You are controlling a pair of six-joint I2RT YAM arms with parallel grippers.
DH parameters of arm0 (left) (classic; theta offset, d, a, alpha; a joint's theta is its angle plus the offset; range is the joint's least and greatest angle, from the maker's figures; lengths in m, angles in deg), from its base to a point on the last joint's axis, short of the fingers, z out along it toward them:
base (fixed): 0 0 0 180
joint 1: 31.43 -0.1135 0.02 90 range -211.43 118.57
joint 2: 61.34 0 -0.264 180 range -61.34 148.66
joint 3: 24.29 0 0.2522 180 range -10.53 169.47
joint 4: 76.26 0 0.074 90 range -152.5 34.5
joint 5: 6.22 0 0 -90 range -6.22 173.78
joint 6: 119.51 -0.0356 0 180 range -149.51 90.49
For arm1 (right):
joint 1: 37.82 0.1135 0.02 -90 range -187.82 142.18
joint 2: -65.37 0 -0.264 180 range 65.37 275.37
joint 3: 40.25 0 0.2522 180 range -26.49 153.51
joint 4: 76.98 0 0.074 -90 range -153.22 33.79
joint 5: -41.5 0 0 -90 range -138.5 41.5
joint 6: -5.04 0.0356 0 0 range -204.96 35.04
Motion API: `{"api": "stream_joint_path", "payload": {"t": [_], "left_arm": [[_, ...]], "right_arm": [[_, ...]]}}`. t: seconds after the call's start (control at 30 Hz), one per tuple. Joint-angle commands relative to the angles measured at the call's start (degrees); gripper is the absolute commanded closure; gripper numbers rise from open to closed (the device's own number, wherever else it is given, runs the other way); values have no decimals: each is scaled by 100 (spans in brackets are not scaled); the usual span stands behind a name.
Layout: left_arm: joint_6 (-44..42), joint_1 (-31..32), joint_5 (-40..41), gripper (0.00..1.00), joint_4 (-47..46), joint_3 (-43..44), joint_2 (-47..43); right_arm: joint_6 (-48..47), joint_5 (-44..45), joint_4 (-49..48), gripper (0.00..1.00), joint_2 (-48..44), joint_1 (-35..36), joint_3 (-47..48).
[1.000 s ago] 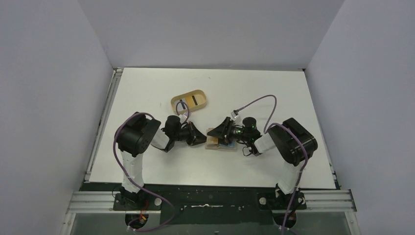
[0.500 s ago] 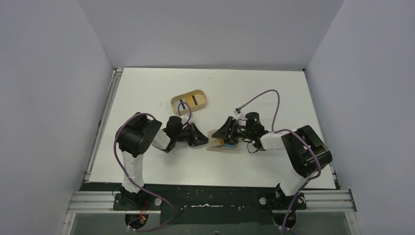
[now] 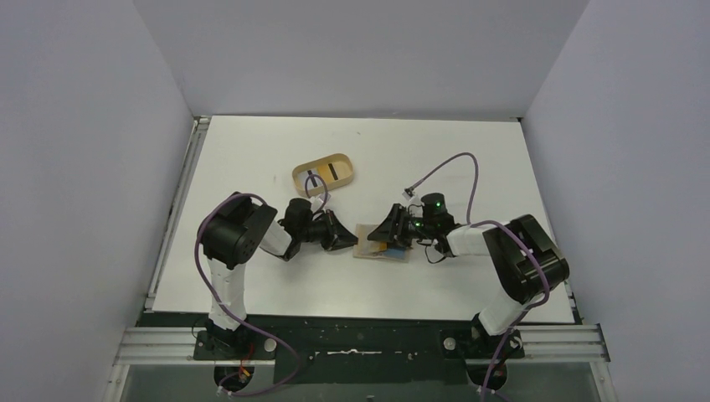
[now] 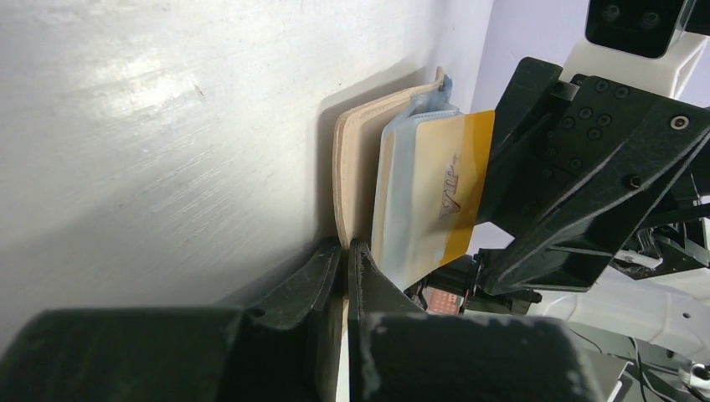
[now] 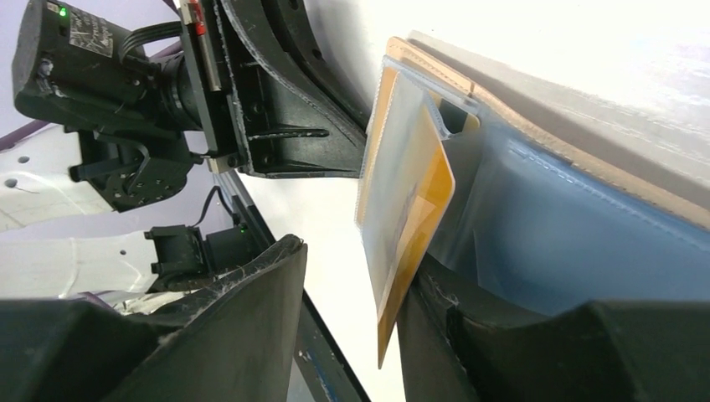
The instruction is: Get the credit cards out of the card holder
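Yellow card (image 5: 423, 218), half out of the holder (image 4: 350, 167) on the table (image 4: 126, 126), could slip or drag the holder along, as the right gripper (image 5: 356, 268) only straddles it, spread, and the left gripper (image 4: 346, 255) pinches just the holder's edge.

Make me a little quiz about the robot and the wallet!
1. True or false: the left gripper pinches the edge of the card holder.
2. What colour is the card sticking out of it? A green, B yellow, C red.
3. Which gripper has that card between its open fingers?

Key: 1 true. 2 B. 3 the right gripper.
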Motion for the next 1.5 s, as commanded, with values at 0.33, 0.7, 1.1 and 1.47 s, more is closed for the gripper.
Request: {"api": "stream_joint_path", "payload": {"t": [0.33,0.7,1.1,1.47], "left_arm": [[-319,31,166,100,566,-2,110],[-360,32,142,100,646,33,131],[-399,29,113,100,746,77,114],[-467,33,96,100,880,117,92]], "right_arm": [[-930,403,582,64,279,-99,35],[-1364,561,1118,60,357,-270,83],[-1630,769,1510,60,310,-392,-5],[-1719,911,1777,63,42,-576,-24]]}}
